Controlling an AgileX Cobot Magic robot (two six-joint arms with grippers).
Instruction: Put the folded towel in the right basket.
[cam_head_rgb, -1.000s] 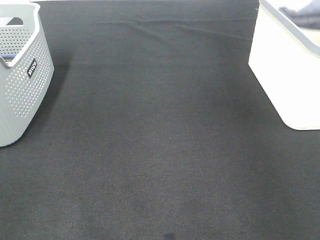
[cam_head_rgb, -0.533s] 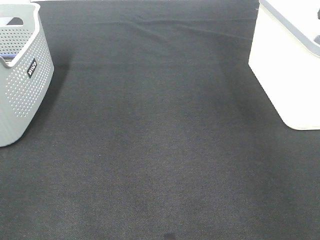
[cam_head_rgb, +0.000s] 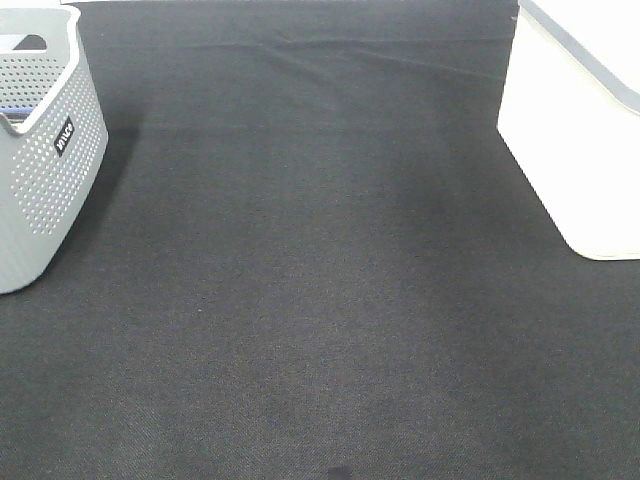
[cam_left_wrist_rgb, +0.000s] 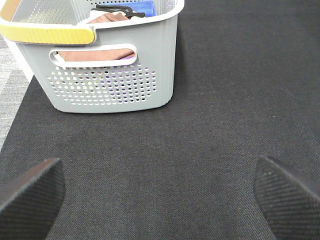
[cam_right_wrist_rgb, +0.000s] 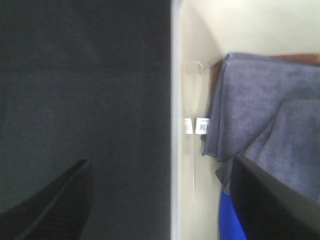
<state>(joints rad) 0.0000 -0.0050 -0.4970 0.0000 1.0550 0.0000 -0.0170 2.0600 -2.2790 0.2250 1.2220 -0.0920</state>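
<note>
Black mat (cam_head_rgb: 320, 300); towel (cam_right_wrist_rgb: 260, 100) has dropped from overhead sight into right basket (cam_head_rgb: 570, 150), right gripper (cam_right_wrist_rgb: 160, 205) spread and empty; placement judged done

Black woven cloth (cam_head_rgb: 320, 300) lies flat, creased near its far edge; pale grey surface (cam_left_wrist_rgb: 10, 95) beside it.

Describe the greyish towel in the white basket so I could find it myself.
Find the black cloth covering the table, then the white basket at its right edge. Inside lies the towel, folded and greyish purple. Unlike the brown cloth and blue cloth peeking out beneath it, it lies on top and carries a small white tag at its edge.
</note>
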